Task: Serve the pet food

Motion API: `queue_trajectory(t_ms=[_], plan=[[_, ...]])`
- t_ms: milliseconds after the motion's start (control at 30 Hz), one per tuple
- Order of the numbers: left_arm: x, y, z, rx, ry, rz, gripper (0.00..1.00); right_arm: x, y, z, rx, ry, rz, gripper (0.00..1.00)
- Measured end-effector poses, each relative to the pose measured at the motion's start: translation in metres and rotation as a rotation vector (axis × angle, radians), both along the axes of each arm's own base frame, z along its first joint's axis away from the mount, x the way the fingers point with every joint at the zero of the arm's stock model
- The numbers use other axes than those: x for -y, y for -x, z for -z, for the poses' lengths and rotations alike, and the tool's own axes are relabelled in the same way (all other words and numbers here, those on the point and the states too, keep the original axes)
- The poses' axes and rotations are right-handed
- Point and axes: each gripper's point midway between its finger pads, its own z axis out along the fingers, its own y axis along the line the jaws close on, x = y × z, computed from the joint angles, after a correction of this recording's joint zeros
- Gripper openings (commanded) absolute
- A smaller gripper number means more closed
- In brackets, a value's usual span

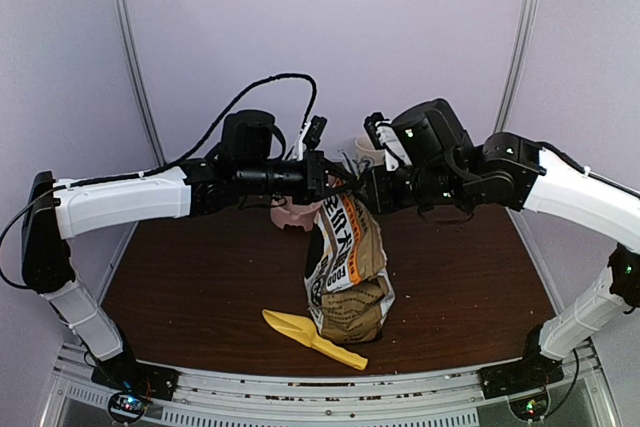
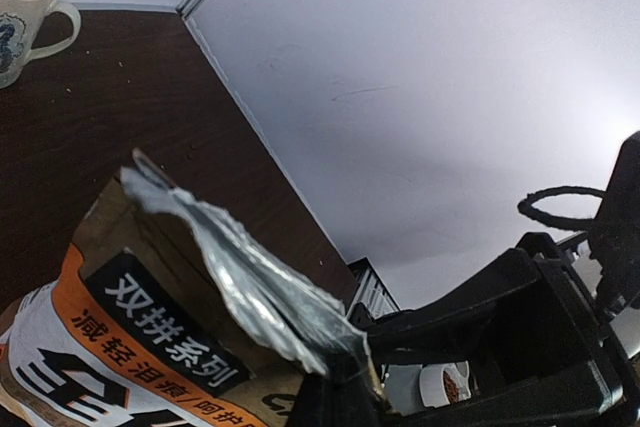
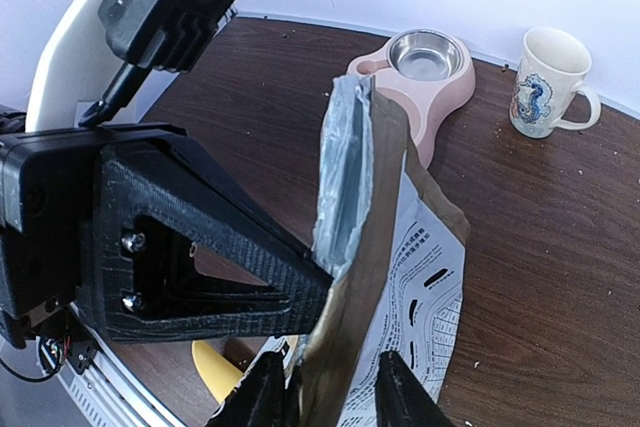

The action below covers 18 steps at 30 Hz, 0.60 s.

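Note:
A tan-and-white printed bag [image 1: 345,267] stands upright mid-table, its torn silver-lined top [image 2: 230,267] pulled up. My left gripper [image 1: 335,185] comes in from the left and is shut on the top edge of the bag [image 2: 150,327], pinching the foil lip. From the right, my right gripper [image 1: 362,190] meets the same top. In its wrist view the right gripper [image 3: 330,379] straddles the folded edge of the bag [image 3: 420,277], fingers apart with slack on the right side. The pet food is hidden inside the bag.
A yellow scoop [image 1: 310,335] lies on the table in front of the bag, near the front edge. Behind the bag are a pink pet bowl [image 3: 440,112] with a steel insert and a white printed mug [image 3: 545,82]. Walls close in the back.

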Motion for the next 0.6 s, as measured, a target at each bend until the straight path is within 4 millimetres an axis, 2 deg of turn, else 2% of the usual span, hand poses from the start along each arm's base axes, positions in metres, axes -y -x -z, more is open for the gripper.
queue_trajectory(t_ms=[400,600], plan=[[-0.0003,-0.0001,0.0000,0.002,-0.002,-0.001,0.00,0.0069,-0.0048,-0.0013,0.010,0.003,0.061,0.24],[-0.0005,-0.0005,0.0003,0.002,-0.003,-0.004,0.00,0.0042,-0.0062,-0.0010,0.006,0.006,0.069,0.16]])
